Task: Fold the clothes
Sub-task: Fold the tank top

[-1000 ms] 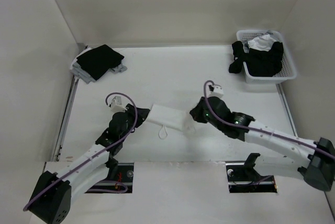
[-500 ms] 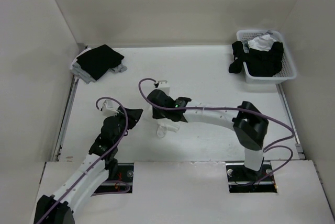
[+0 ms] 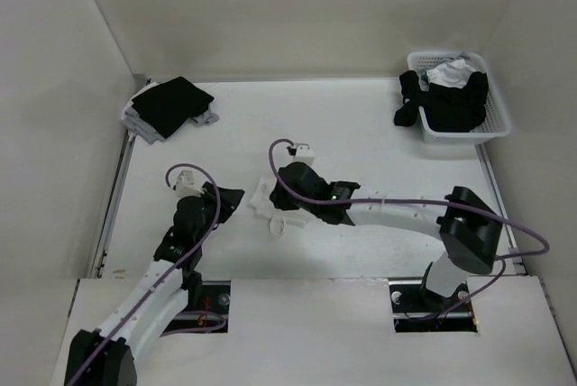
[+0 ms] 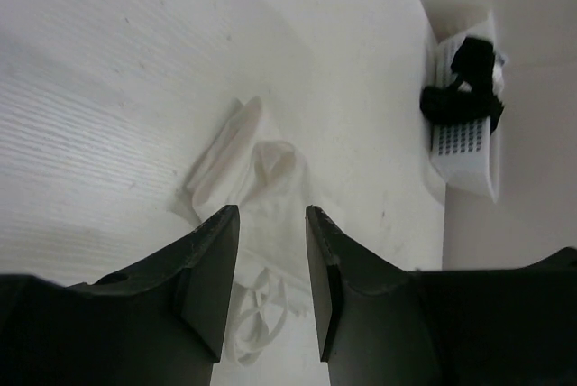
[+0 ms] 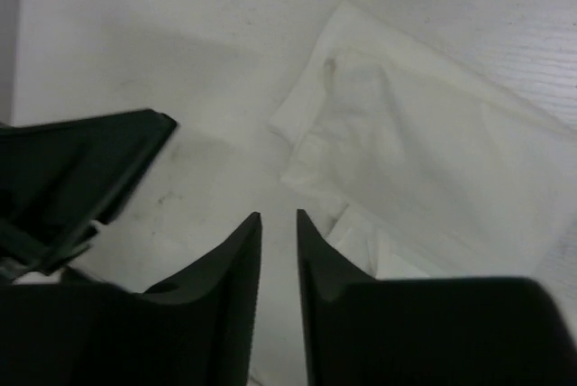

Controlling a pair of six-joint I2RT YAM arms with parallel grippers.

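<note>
The clothes, a thin white top [image 3: 268, 208], lie bunched into a small folded packet at the table's middle left. A strap loop [image 3: 281, 225] sticks out toward the near edge. In the right wrist view the folded top [image 5: 424, 160] lies just beyond and right of my right gripper [image 5: 278, 216], whose jaws stand narrowly open over bare table with nothing between them. My left gripper [image 4: 270, 213] is open and empty, with the top [image 4: 261, 174] just ahead and the straps [image 4: 257, 309] below its fingers. From above, the left gripper [image 3: 233, 198] and right gripper [image 3: 278, 198] flank the packet.
A black folded garment on grey cloth [image 3: 169, 106] lies at the back left corner. A white basket [image 3: 494, 124] holding dark and white clothes stands at the back right. White walls enclose the table on three sides.
My right arm swept left across the table, carrying the top's right end over onto its left part, then opened its jaws and let go. The left gripper drew back slightly.
</note>
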